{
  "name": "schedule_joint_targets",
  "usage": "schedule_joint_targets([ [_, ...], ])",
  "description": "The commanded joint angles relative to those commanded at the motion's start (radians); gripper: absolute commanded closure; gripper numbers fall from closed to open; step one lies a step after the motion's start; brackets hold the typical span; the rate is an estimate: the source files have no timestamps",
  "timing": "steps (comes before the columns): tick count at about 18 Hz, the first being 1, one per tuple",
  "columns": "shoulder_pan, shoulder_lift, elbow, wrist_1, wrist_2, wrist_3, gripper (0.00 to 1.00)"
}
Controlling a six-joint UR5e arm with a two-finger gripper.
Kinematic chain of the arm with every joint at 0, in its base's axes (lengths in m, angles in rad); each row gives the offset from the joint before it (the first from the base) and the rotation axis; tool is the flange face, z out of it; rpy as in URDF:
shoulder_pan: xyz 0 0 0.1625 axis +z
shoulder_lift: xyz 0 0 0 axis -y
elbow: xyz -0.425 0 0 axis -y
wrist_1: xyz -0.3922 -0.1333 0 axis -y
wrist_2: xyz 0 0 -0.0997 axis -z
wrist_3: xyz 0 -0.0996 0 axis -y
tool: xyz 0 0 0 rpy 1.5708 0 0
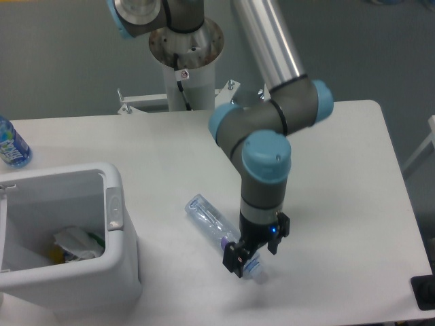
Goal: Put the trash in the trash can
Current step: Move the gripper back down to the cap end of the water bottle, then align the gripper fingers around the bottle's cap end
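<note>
The smooth white bench (326, 170) with rounded corners carries a clear, ribbed plastic bottle with a purple-and-white label (212, 222), lying on its side at a slant, its blunt base toward the upper left and its pale blue cap toward the lower right. The black two-finger claw (248, 257) is open over the cap end of this bottle, one dark finger (233, 259) on the near-left side and the other on the far-right side. The fingers do not press the plastic; whether they straddle it or hover above it cannot be told from this view. The arm above it is a thick grey tube with glossy pale blue rounded joint caps (268, 155), and a small blue light glows at the wrist.

At the lower left stands the boxy white plastic bin with a thick rounded rim (115, 258) and an oval grey latch on its side wall. Inside it lies a small white carton (76, 243), crumpled-looking, with a bit of green and yellow beside it. The bottle is well apart from the bin, out on the bare bench.

At the far left edge a blue-labelled clear bottle (11, 145) stands upright.
</note>
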Motion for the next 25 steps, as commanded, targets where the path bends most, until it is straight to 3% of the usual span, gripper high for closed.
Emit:
schedule_joint_targets([
  [5,-0.002,-0.048,0.031,0.000,0.052,-0.002,0.00],
  [18,-0.044,-0.023,-0.070,-0.003,0.096,0.003,0.00],
  [25,-0.046,-0.031,-0.086,0.001,0.124,0.003,0.00],
])
